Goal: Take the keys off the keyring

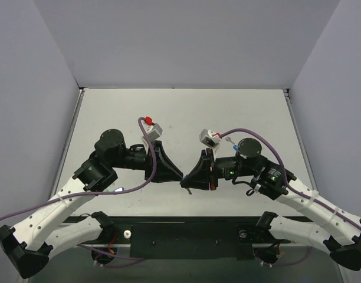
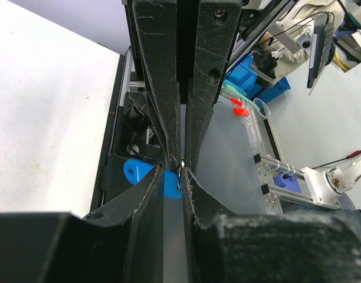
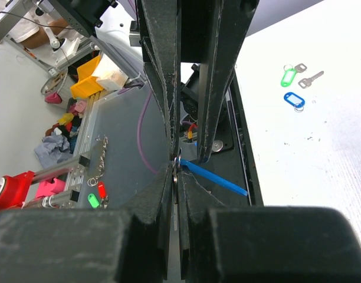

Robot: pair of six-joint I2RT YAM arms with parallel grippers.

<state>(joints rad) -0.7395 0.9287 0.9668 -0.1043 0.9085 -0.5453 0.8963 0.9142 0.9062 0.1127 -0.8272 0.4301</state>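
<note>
My two grippers meet tip to tip above the table's near middle. The right gripper [image 1: 188, 181] [image 3: 177, 168] is shut on a thin silver strip seen edge-on, the keyring [image 3: 177, 160] [image 2: 180, 173]. A key with a bright blue cap [image 3: 219, 178] [image 2: 170, 184] hangs from it and sticks out sideways. The left gripper [image 1: 179, 174] [image 2: 174, 175] faces it. Its fingers stand a narrow gap apart on either side of the ring and the blue cap. Whether they touch either one is hidden. The key's metal part is barely in sight.
Loose on the white table [image 1: 186, 118] behind the right arm lie a green-tagged key [image 3: 288, 76], a blue tag with a ring [image 3: 294, 99] and a bare silver key [image 3: 313, 78]. The black base rail [image 1: 186, 233] runs along the near edge. Grey walls enclose three sides.
</note>
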